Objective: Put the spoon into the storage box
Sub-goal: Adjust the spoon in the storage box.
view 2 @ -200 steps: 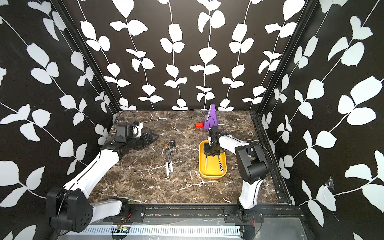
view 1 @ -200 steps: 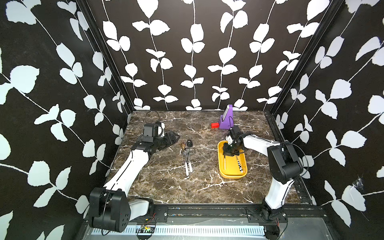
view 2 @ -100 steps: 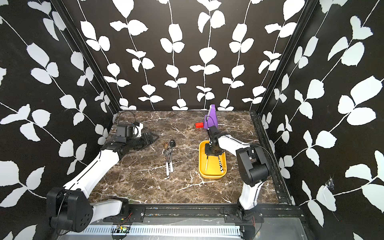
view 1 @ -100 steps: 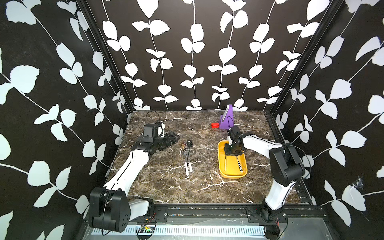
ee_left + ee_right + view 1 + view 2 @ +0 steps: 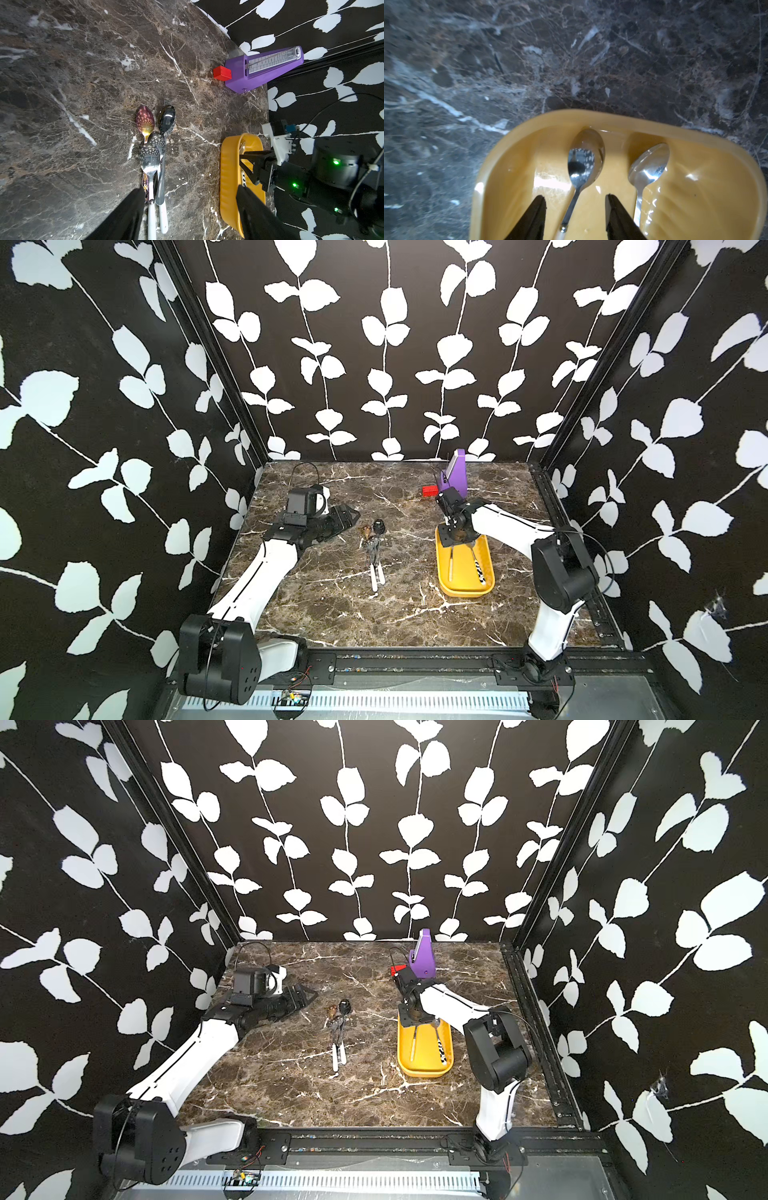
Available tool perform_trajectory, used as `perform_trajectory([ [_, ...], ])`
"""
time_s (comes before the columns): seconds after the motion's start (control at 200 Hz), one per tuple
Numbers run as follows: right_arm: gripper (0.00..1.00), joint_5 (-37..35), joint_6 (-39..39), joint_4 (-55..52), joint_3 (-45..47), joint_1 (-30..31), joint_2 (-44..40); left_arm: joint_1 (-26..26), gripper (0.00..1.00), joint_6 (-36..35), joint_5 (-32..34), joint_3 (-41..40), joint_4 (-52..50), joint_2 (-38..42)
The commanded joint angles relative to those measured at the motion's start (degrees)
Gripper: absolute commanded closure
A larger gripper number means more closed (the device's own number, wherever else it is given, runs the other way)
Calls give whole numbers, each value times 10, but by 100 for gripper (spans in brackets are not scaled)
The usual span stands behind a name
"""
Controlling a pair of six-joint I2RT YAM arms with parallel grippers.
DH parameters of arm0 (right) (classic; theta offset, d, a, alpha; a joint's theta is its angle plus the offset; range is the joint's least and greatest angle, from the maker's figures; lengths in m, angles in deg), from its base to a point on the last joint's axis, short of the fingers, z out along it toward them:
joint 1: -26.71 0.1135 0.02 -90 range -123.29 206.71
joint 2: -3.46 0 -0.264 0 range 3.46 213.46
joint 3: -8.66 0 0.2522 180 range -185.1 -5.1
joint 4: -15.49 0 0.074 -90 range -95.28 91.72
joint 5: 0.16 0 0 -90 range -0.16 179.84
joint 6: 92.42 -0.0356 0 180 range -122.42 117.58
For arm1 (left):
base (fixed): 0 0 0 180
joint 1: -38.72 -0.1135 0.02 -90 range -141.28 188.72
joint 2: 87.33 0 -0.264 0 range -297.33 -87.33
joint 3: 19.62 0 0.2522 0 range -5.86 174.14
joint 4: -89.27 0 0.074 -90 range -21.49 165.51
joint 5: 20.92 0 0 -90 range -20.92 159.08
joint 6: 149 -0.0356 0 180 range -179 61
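Though shallow, yellow storage box [image 5: 708, 197]

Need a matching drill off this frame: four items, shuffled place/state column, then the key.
Things:
1. storage box
2. red block
3. right gripper
4. left gripper

Places or states:
A. beside the purple stand
B. jaws open, empty, apart from the loose spoons on the table
C. holds two spoons
D. jaws open, one on either side of a spoon handle in the box, not clamping it

Pairs: 1-C, 2-A, 3-D, 4-B
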Motion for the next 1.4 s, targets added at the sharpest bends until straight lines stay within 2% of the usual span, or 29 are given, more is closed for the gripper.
perform_trajectory([
  [0.0,51,-3,25,2,-18,1,21,1,25,-9,-1,-6,-6,8],
  [0.375,53,-28,45,31,-14,3,56,1,25,-11,-1,-5,-9,6],
  [0.54,58,-42,47,26,-15,4,66,1,25,-11,-1,-4,-12,5],
  [0.645,65,-40,45,30,-12,4,68,1,25,-12,0,-3,-13,3],
  [0.755,79,-35,36,39,-8,3,59,1,25,-13,-1,0,-15,1],
  [0.84,86,-27,28,40,-7,4,50,1,25,-14,-1,2,-16,1],
  [1.03,93,15,8,54,1,-7,27,1,25,-14,-1,2,-18,2],
  [1.115,97,65,-6,71,30,-27,20,0,25,-14,-2,2,-17,1],
  [1.21,96,113,-33,96,54,-53,15,0,25,-15,-3,0,-16,1],
  [1.295,89,154,-44,101,63,-74,22,1,25,-13,-6,0,-14,-1],
  [1.395,84,156,-40,98,68,-78,28,0,25,-13,-7,-4,-13,-1],
])
